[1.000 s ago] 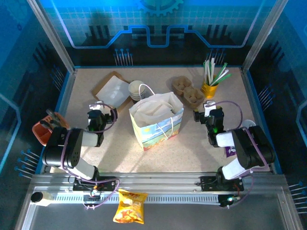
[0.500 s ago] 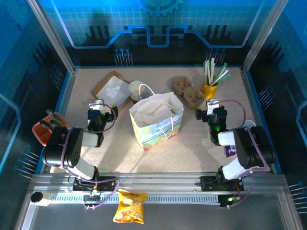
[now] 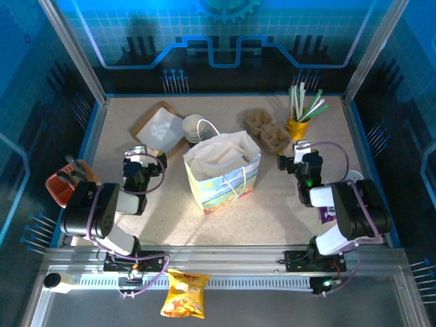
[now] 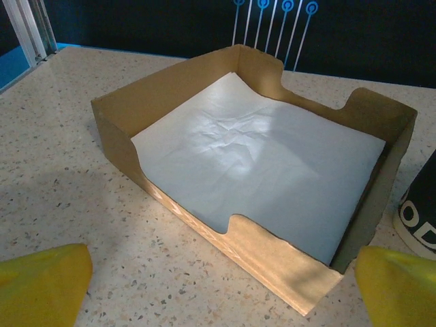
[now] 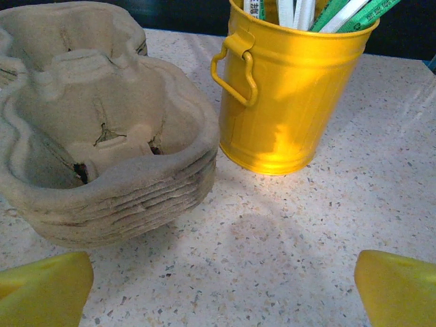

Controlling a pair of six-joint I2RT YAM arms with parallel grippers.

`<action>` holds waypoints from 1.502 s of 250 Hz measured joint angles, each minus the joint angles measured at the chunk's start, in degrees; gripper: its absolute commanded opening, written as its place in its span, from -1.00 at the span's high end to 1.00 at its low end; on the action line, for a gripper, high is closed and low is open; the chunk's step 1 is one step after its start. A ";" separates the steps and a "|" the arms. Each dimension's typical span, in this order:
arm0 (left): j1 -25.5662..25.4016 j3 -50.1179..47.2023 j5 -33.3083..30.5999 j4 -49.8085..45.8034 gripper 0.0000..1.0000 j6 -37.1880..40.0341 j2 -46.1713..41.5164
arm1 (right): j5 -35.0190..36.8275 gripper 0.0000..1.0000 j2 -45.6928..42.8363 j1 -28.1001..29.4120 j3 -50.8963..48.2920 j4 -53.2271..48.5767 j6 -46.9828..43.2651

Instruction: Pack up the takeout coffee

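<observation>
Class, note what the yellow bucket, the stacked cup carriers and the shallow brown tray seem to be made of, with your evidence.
Yellow bucket: likely painted metal, glossy; soft highlights, thin strap handle.
Cup carriers: moulded paper pulp, matte; rough fibrous, layered edges.
Tray: brown cardboard, matte; thin cut walls, lined with a creased white paper sheet.

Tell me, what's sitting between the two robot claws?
A tall colourful paper bag with white string handles stands open between the left claw and the right claw. The top view shows it.
</observation>
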 measured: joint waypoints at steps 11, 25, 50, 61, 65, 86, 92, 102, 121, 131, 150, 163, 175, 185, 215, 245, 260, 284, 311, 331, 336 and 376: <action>0.00 -0.07 0.00 0.74 -1.00 0.00 0.00 | -0.02 -0.99 0.00 0.00 0.00 0.00 0.00; 0.00 -0.11 0.00 1.44 -1.00 0.00 0.00 | -0.02 -0.99 0.00 0.00 0.00 0.00 0.00; 0.00 -0.33 0.00 2.08 -1.00 0.00 0.00 | 0.00 -0.99 0.00 0.00 0.00 0.00 0.00; 0.00 -0.33 0.00 2.08 -1.00 0.00 0.00 | 0.00 -0.99 0.00 0.00 0.00 0.00 0.00; 0.00 -0.33 0.00 2.08 -1.00 0.00 0.00 | -0.02 -0.99 0.00 0.00 0.00 0.00 0.00; 0.00 -0.33 0.00 2.08 -1.00 0.00 0.00 | 0.00 -0.99 0.00 0.00 0.00 0.00 0.00; 0.00 -0.33 0.00 2.08 -1.00 0.00 0.00 | -0.02 -0.99 0.00 0.00 0.00 0.00 0.00; 0.00 -0.33 0.00 2.08 -1.00 0.00 0.00 | -0.02 -0.99 0.00 0.00 0.00 0.00 0.00; 0.00 -0.33 0.00 2.10 -1.00 0.02 0.00 | -0.02 -0.99 0.00 0.00 0.00 0.00 0.00; 0.00 -0.42 0.00 2.27 -1.00 0.02 0.00 | -0.02 -0.99 0.00 0.00 0.00 0.00 0.00; 0.00 -1.31 0.00 3.82 -1.00 0.02 0.00 | -0.02 -0.99 0.00 0.00 0.00 0.00 0.00; 0.00 -2.21 0.00 5.27 -1.00 0.02 0.15 | -0.02 -0.99 0.00 0.00 0.00 0.00 0.00; 0.00 -3.04 0.00 6.56 -1.00 0.02 0.52 | -0.02 -0.99 0.00 0.00 0.00 0.00 0.00; 0.00 -3.74 0.00 7.74 -1.00 0.02 1.05 | 0.00 -0.99 0.00 0.00 0.00 0.00 0.02; 0.00 -5.20 0.00 10.45 -1.00 0.07 2.27 | -0.02 -0.99 0.00 0.00 0.00 0.00 0.00; 0.00 -5.33 0.00 12.22 -1.00 0.11 2.36 | -0.02 -0.99 0.00 0.00 0.00 0.00 0.00; 0.00 -5.33 0.00 12.72 -1.00 0.13 2.36 | -0.02 -0.99 0.00 0.00 0.00 0.00 0.00; 0.00 -5.35 0.00 13.25 -1.00 0.13 2.36 | -0.02 -0.99 0.00 0.00 0.00 0.00 0.00; 0.00 -5.35 0.00 13.68 -1.00 0.13 2.36 | -0.02 -0.99 0.00 0.00 0.00 0.00 0.00; 0.00 -5.35 0.00 13.73 -1.00 0.13 2.36 | -0.02 -0.99 0.00 0.00 0.00 0.00 0.00; 0.00 -5.35 0.00 13.75 -1.00 0.13 2.36 | 0.00 -0.99 0.00 0.00 0.00 0.00 0.00; 0.00 -5.35 0.02 13.79 -1.00 0.15 2.36 | -0.02 -0.99 0.00 0.00 0.00 0.00 0.00</action>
